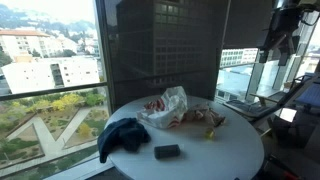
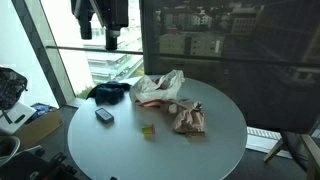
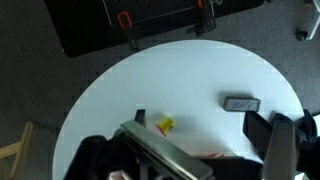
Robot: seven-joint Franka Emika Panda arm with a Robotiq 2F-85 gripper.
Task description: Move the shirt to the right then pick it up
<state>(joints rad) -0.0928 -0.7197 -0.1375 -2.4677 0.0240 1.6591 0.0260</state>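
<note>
A dark blue shirt (image 1: 121, 135) lies crumpled near the edge of the round white table (image 1: 230, 150), and it shows in both exterior views (image 2: 108, 92). My gripper (image 1: 285, 32) hangs high above the table, well away from the shirt, also seen in an exterior view (image 2: 110, 35). In the wrist view the gripper (image 3: 198, 121) looks down on the table with its fingers wide apart and nothing between them. I cannot make out the shirt clearly in the wrist view.
A white plastic bag (image 2: 157, 88) and a brown crumpled bag (image 2: 187, 118) lie mid-table. A small grey block (image 2: 104, 115) lies next to the shirt, and a small yellow item (image 2: 148, 131) lies near the front. Glass walls stand behind the table. A chair stands at the edge (image 3: 12, 150).
</note>
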